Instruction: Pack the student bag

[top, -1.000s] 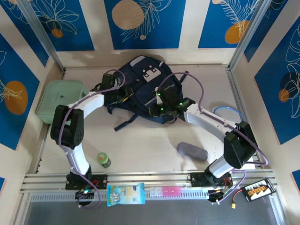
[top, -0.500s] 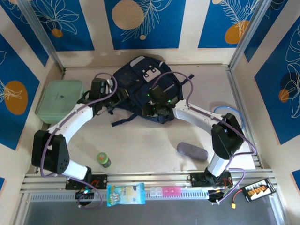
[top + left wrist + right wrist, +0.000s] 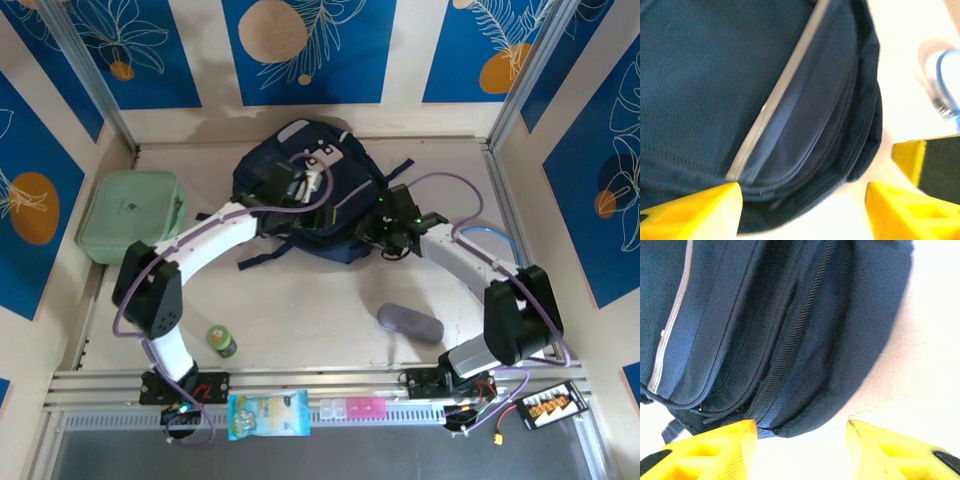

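L claw (image 3: 300, 185) swung off the student bag's (image 3: 350, 205) left edge, now over its lower middle, jaws wider apart. R claw (image 3: 380, 226) pulled back from the bag's near middle to its right side, went from shut to parted.

Looks like a robotics lab test booth rather than a home or a classroom. Closed in on three sides by pale boards carrying blue printed panels (image 3: 310, 50) with white leaves and orange discs, framed by bare metal posts (image 3: 88, 80). Floored with a plain wooden table (image 3: 320, 300), edged at the near side by a metal rail (image 3: 330, 385) with the left arm (image 3: 215, 225) and right arm (image 3: 465, 260) bolted to it. Strung with loose purple cables (image 3: 440, 180), plus a small black unit (image 3: 548, 408) with orange wires beside the rail. Laid out with props: backpack (image 3: 350, 175), green box (image 3: 130, 215), small bottle (image 3: 221, 341), grey case (image 3: 410, 323), packet (image 3: 268, 415), pill box (image 3: 350, 410).
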Tool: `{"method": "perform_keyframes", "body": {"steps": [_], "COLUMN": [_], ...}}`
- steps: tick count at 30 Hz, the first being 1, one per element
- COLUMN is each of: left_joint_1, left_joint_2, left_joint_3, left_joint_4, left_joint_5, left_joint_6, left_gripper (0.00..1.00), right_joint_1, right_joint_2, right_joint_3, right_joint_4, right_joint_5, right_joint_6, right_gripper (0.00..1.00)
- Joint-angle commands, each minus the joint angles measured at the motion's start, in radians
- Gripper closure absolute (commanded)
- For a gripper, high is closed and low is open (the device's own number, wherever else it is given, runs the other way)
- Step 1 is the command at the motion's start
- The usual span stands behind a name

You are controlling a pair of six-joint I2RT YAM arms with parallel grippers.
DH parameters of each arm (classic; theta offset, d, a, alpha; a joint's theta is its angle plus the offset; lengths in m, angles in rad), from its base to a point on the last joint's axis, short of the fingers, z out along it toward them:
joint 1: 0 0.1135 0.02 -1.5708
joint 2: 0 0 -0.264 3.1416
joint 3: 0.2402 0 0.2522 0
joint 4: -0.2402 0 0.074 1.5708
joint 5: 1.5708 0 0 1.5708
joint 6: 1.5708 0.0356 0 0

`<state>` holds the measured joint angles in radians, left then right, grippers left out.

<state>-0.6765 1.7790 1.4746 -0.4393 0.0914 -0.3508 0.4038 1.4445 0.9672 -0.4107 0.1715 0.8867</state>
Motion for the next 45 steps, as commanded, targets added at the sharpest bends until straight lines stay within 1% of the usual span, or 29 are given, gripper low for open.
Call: {"method": "perform_keyframes", "body": {"steps": [1,3,4,7,10,13,18,25,26,28,31,35,40,45], "left_joint_1": [-0.068,-0.105,-0.119,-0.151,-0.157,-0.159,-0.160,-0.162,-0.162,-0.161,-0.160,-0.150,-0.128,-0.105], "left_joint_2": [0.118,0.204,0.238,0.316,0.363,0.406,0.472,0.493,0.491,0.482,0.442,0.361,0.269,0.207], "left_joint_3": [0.166,0.258,0.293,0.371,0.418,0.456,0.517,0.537,0.539,0.550,0.567,0.578,0.577,0.572], "left_joint_4": [-0.258,-0.332,-0.356,-0.397,-0.403,-0.411,-0.430,-0.434,-0.434,-0.435,-0.429,-0.404,-0.379,-0.347], "left_joint_5": [-0.225,-0.326,-0.359,-0.422,-0.415,-0.431,-0.508,-0.541,-0.544,-0.544,-0.514,-0.427,-0.302,-0.165], "left_joint_6": [0.378,0.477,0.510,0.578,0.601,0.612,0.625,0.633,0.629,0.610,0.575,0.511,0.445,0.380], "left_gripper": [0.34,0.35,0.36,0.41,0.45,0.48,0.54,0.58,0.60,0.69,0.82,1.00,1.00,1.00], "right_joint_1": [-0.052,-0.087,-0.101,-0.142,-0.175,-0.197,-0.203,-0.203,-0.203,-0.199,-0.180,-0.137,-0.101,-0.055], "right_joint_2": [-0.070,-0.098,-0.111,-0.151,-0.192,-0.217,-0.234,-0.228,-0.227,-0.227,-0.228,-0.236,-0.243,-0.245], "right_joint_3": [-0.049,-0.074,-0.084,-0.123,-0.163,-0.186,-0.195,-0.196,-0.195,-0.194,-0.187,-0.182,-0.197,-0.216], "right_joint_4": [0.018,0.016,0.017,0.025,0.031,0.032,0.032,0.036,0.036,0.038,0.053,0.091,0.164,0.265], "right_joint_5": [-0.038,-0.042,-0.044,-0.049,-0.049,-0.052,-0.052,-0.058,-0.058,-0.056,-0.054,-0.041,-0.053,-0.103], "right_joint_6": [0.054,0.065,0.071,0.097,0.118,0.129,0.132,0.133,0.132,0.124,0.092,0.051,0.016,-0.040], "right_gripper": [0.49,0.48,0.48,0.48,0.48,0.48,0.48,0.48,0.48,0.48,0.48,0.48,0.49,0.50]}}
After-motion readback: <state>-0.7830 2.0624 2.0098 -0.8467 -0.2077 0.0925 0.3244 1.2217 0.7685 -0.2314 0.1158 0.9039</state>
